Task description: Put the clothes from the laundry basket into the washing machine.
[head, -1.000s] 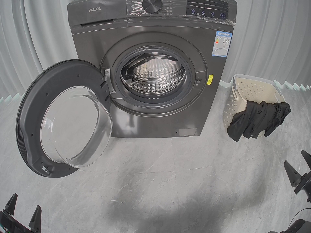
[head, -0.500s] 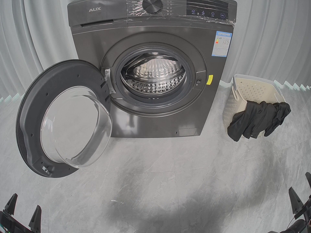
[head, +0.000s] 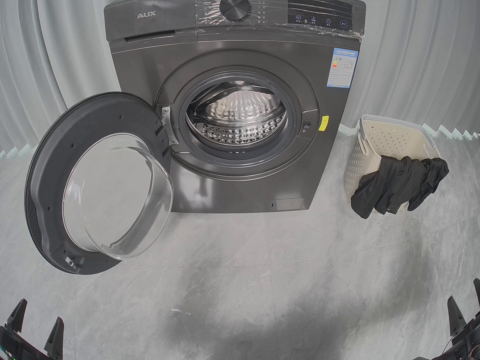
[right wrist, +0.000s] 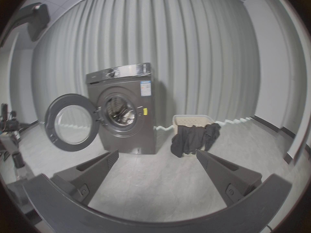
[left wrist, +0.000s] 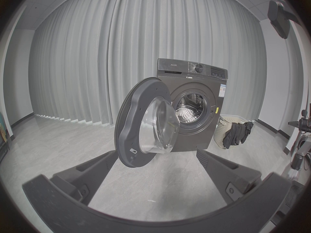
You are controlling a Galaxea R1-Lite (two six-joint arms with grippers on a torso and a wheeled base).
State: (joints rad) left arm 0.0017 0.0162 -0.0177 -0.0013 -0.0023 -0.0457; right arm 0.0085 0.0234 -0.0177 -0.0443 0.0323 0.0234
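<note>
washing machine has its door swung wide open, and the drum shows just shiny bare steel. the black clothes are draped over the front rim of the cream laundry basket, which sits on the floor just beside the machine. left gripper and right gripper both hang low, well apart from the basket, fingers spread apart.

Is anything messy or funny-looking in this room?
Yes. The black clothes flop over the front rim of the laundry basket, dangling outside toward the floor instead of lying inside. Also, crinkly clear wrap is taped across the top front of the washing machine.
</note>
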